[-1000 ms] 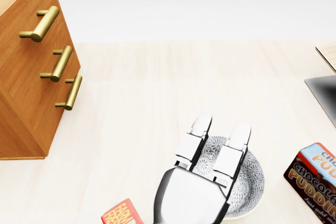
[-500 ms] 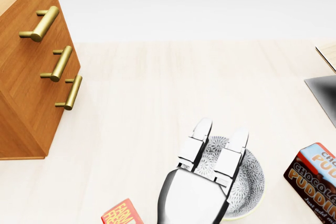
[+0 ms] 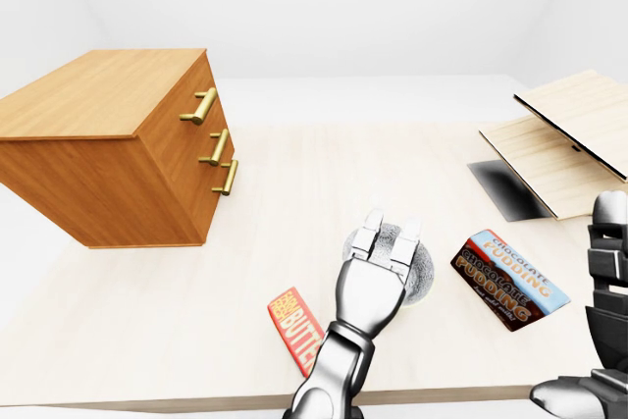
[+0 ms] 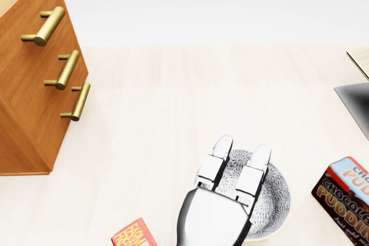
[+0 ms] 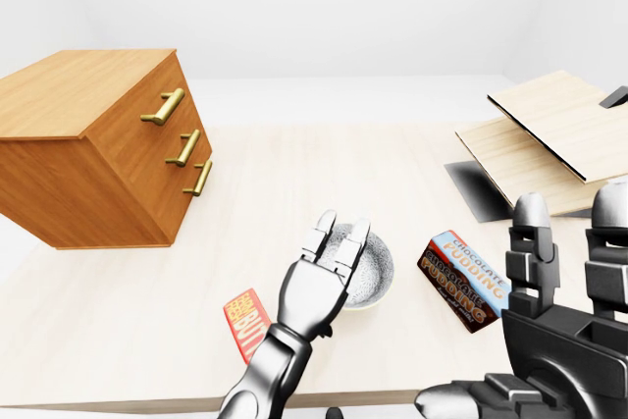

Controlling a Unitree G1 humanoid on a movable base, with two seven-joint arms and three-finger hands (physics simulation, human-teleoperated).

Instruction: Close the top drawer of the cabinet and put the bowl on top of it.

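Note:
A wooden cabinet [image 3: 118, 149] with three brass handles stands at the left of the table; its top drawer front [image 3: 192, 100] looks level with the two below it. The speckled grey bowl [image 4: 278, 193] rests on the table at the bottom centre of the head view. My left hand [image 4: 241, 147] reaches in from the bottom edge and hovers over the bowl's left half, fingers straight and open, hiding part of it. Whether it touches the bowl I cannot tell. My right hand [image 5: 569, 228] is raised at the lower right of the right-eye view, open and holding nothing.
A chocolate pudding box [image 3: 510, 267] lies just right of the bowl. A red butter box [image 3: 294, 326] lies to the lower left of the hand. Light wooden boards [image 3: 564, 134] lean at the table's right side, with a dark shadow beneath them.
My left hand has slid a little down the head view, its fingertips drawing back over the bowl. Cabinet, bowl and boxes have not moved.

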